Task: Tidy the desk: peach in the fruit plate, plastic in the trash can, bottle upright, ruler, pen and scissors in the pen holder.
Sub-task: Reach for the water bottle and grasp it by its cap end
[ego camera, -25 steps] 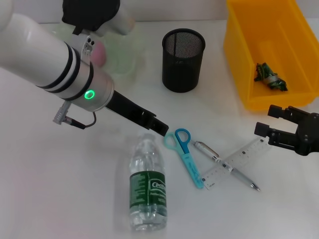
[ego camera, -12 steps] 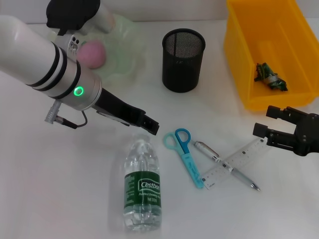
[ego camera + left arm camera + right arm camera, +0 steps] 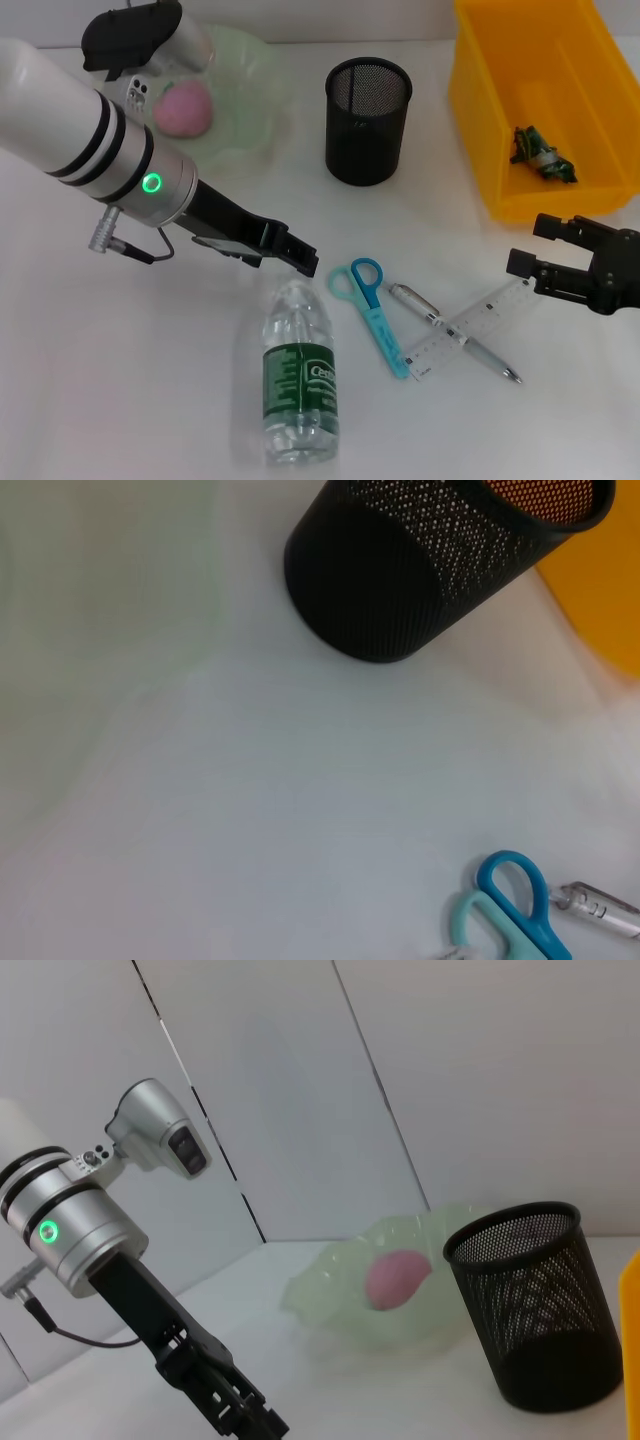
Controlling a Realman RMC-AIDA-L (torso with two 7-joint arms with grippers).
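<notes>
Two jobs look done: the peach [image 3: 183, 108] sits in the plate [image 3: 250, 70] and plastic [image 3: 541, 155] lies in the yellow bin [image 3: 478, 120]. The bottle [image 3: 297, 373] lies flat; the left gripper [image 3: 297, 256] hovers beside its cap, fingers' spread unclear, and must grasp and stand it. The right gripper [image 3: 530, 247] waits open above the ruler [image 3: 470, 326]

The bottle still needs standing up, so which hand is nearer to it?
Left. The left hand hovers just above the cap end of the lying bottle; the right hand sits far across, beside the ruler.
</notes>
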